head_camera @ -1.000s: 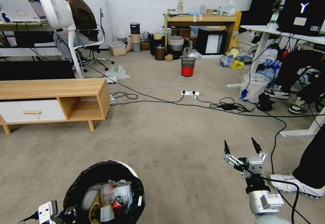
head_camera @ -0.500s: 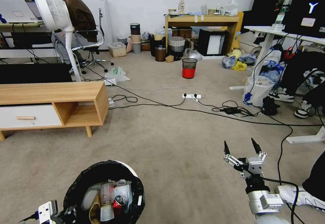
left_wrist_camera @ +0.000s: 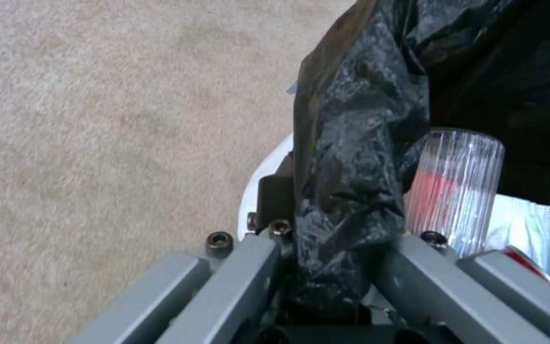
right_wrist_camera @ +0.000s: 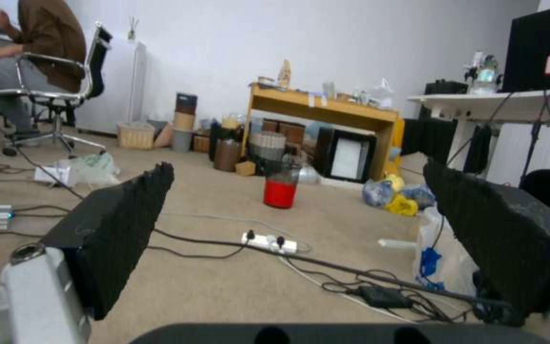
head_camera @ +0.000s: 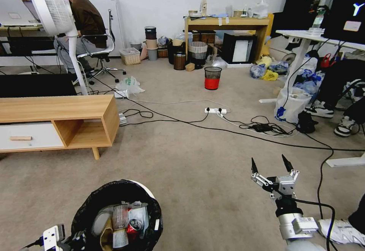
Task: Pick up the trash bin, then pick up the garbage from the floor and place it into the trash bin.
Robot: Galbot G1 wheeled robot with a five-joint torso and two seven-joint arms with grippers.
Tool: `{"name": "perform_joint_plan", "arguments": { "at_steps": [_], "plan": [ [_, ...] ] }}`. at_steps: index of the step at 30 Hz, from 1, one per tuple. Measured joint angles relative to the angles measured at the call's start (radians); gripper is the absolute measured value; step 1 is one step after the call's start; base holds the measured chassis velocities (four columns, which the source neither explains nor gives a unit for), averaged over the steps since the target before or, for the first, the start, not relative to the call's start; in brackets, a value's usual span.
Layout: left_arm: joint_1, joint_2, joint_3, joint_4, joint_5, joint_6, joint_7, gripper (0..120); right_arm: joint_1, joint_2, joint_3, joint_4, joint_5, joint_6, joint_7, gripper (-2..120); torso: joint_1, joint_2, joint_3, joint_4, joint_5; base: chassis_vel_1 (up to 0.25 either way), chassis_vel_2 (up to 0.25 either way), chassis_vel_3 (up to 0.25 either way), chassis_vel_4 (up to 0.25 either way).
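Note:
The trash bin point(head_camera: 87, 209), lined with a crinkled black bag, hangs low at my left. My left gripper point(left_wrist_camera: 326, 215) is shut on its bag-covered rim point(left_wrist_camera: 364, 119). Garbage lies inside it: a crushed red can point(head_camera: 134, 226), a clear ribbed cup point(left_wrist_camera: 456, 186) and white tissues. My right gripper point(head_camera: 270, 163) is held over bare carpet at my right, open, with nothing between its black fingers point(right_wrist_camera: 129, 220). I cannot make out any loose garbage on the carpet close by.
A low wooden cabinet point(head_camera: 57, 118) stands at left. Black cables and a power strip point(head_camera: 215, 111) cross the carpet ahead. A small red-and-black mesh bin point(head_camera: 212, 78) stands beyond. A white bag point(head_camera: 289, 104), a desk leg point(head_camera: 344, 161) and a person's shoe point(head_camera: 338, 230) are at right.
The whole head view has shifted: the cabinet slid left and down, the desk at right slid outward, so the camera moved. Both grippers and the bin kept their pose.

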Motion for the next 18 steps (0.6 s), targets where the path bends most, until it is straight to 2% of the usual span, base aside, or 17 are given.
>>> {"name": "perform_joint_plan", "arguments": {
  "at_steps": [18],
  "plan": [
    [0.002,0.003,-0.002,-0.006,-0.003,0.0,-0.001,0,0.0,-0.004,-0.002,0.005,0.004,0.014,-0.016,100,0.0,0.0,0.0,-0.0001,-0.0001,-0.004,0.003,0.002,-0.003]
  ]
}}
